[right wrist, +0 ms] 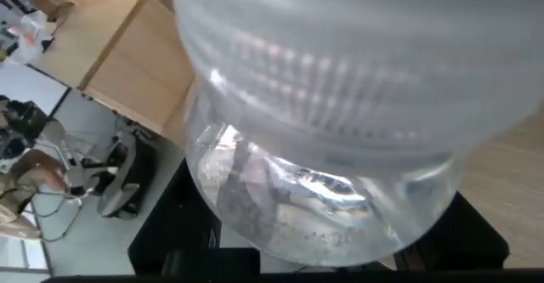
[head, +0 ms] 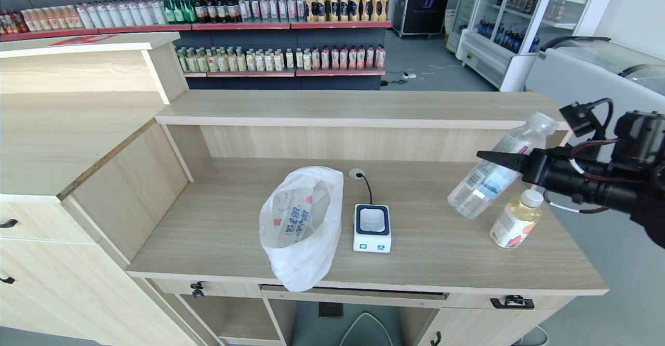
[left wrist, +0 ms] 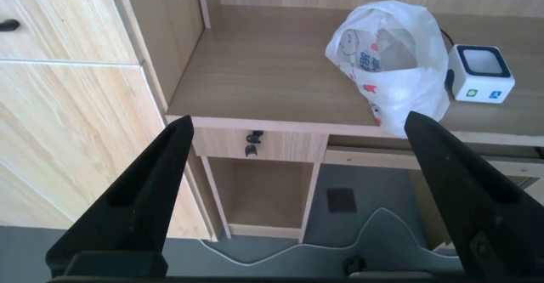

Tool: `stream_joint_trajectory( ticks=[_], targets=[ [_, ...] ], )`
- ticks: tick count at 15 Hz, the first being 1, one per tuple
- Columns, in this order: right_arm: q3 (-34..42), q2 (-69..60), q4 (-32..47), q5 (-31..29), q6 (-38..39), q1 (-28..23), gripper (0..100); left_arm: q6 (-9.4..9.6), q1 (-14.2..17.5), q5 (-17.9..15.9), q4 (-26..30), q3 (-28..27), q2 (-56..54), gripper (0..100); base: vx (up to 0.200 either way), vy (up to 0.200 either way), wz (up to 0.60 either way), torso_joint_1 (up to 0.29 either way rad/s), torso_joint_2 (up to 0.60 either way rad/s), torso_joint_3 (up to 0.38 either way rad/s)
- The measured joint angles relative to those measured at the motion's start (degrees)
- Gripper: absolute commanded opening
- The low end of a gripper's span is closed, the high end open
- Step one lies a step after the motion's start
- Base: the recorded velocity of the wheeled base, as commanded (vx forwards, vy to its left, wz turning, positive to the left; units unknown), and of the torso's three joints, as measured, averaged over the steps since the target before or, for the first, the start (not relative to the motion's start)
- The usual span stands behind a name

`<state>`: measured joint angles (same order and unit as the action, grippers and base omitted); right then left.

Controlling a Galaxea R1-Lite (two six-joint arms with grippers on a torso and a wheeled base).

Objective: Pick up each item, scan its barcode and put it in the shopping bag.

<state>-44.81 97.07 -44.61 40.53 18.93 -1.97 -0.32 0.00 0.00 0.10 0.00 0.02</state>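
- Right gripper [head: 501, 161] is clamped on the clear water bottle [head: 475, 190]. The arm is level, fingers pointing toward the scanner [head: 372, 227] from well to its right.
- The bottle is tilted, cap up and away from the scanner, clear of the table [head: 218, 221].
- A small yellow bottle [head: 514, 221] stands upright right of the scanner, under the gripper.
- The shopping bag [head: 304, 226] is just left of the scanner, mouth open.
- Left gripper [left wrist: 299, 117] is spread wide, high off the table front, left of the scanner.

The table [head: 218, 231] is pale wood-grain board, matt and smooth. The shopping bag [head: 304, 221] is thin white plastic, crinkled and faintly glossy; the scanner [head: 372, 228] is smooth, hard white plastic. The water bottle [head: 493, 172] is clear, ribbed, glossy plastic, and the small bottle [head: 514, 221] is clear plastic with a white cap.
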Motion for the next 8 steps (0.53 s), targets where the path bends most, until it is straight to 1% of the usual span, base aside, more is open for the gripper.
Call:
stream_joint_trajectory(
  ticks=[1, 3, 5, 6, 8],
  targets=[
    [2.0, -5.2, 2.2, 6.4, 3.1, -1.7, 0, 0.00, 0.0, 0.0, 0.0, 0.0, 0.0, 100, 0.000, 0.000, 0.00, 0.000, 0.00, 0.000],
    [6.9, -14.1, 4.8, 15.6, 8.2, -3.6, 0, 0.00, 0.0, 0.0, 0.0, 0.0, 0.0, 100, 0.000, 0.000, 0.00, 0.000, 0.00, 0.000],
    [9.2, -20.2, 5.3, 21.1, 14.0, -3.9, 0, 0.00, 0.0, 0.0, 0.0, 0.0, 0.0, 100, 0.000, 0.000, 0.00, 0.000, 0.00, 0.000],
    [9.1, -22.7, 5.3, 24.0, 18.0, -3.8, 0, 0.00, 0.0, 0.0, 0.0, 0.0, 0.0, 100, 0.000, 0.000, 0.00, 0.000, 0.00, 0.000],
    [6.9, -26.2, 5.1, 27.7, 23.3, -3.3, 0, -0.01, 0.0, 0.0, 0.0, 0.0, 0.0, 100, 0.000, 0.000, 0.00, 0.000, 0.00, 0.000]
  ],
)
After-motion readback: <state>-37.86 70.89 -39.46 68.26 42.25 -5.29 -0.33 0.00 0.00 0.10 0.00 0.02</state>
